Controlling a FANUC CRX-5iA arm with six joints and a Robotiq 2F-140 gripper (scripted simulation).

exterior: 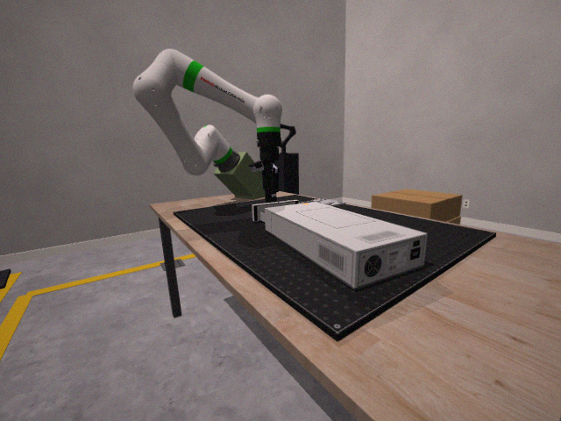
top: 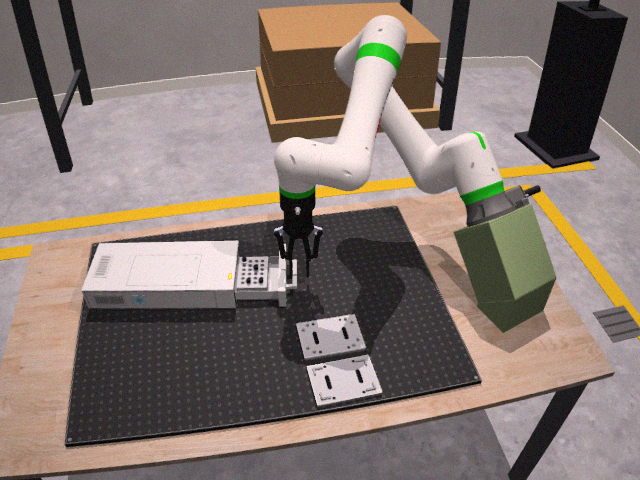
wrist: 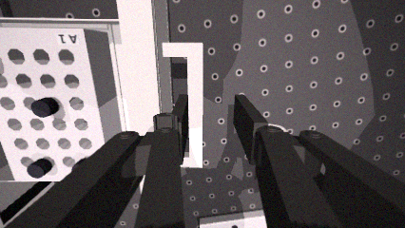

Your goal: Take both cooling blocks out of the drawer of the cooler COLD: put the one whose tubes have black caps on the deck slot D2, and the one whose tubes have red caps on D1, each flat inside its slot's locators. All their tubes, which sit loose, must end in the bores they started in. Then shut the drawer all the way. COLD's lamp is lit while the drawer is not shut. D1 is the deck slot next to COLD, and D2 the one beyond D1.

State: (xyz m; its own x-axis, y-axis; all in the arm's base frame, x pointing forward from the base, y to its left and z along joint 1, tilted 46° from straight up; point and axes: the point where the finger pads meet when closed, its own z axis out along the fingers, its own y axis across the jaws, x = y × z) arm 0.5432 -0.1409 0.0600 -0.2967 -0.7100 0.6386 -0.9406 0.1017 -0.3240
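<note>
- The cooler COLD (top: 160, 266) (exterior: 316, 235) lies along the far left part of the wooden counter (top: 206, 445) (exterior: 452, 335), as the top view has it, near that corner, on the perforated black breadboard (top: 206, 361) (exterior: 294, 267) (wrist: 304, 62).
- COLD's drawer (top: 282, 298) (exterior: 260, 211) (wrist: 138, 57) stands out towards the counter's right edge, and the yellow lamp (top: 230, 276) is lit.
- One cooling block (top: 253, 273) (wrist: 49, 117), marked A1, shows in the drawer; its tubes have black caps (top: 255, 267) (wrist: 45, 107). The red-capped one cannot be seen.
- The Robotiq gripper (top: 298, 274) (exterior: 270, 199) (wrist: 211, 109) points down at the drawer handle (top: 294, 269) (wrist: 195, 95). Its fingers are partly open and grip nothing: one is inside the handle's loop, the other outside, apart from the bar. Whether the inner one touches it, I can't tell.
- Deck slot D1 (top: 330, 336) sits right of the counter's middle; D2 (top: 343, 381) is just beside it, closer to the near edge. Neither carries a block.
- The green pedestal (top: 509, 258) (exterior: 242, 179) stands by the right edge.
</note>
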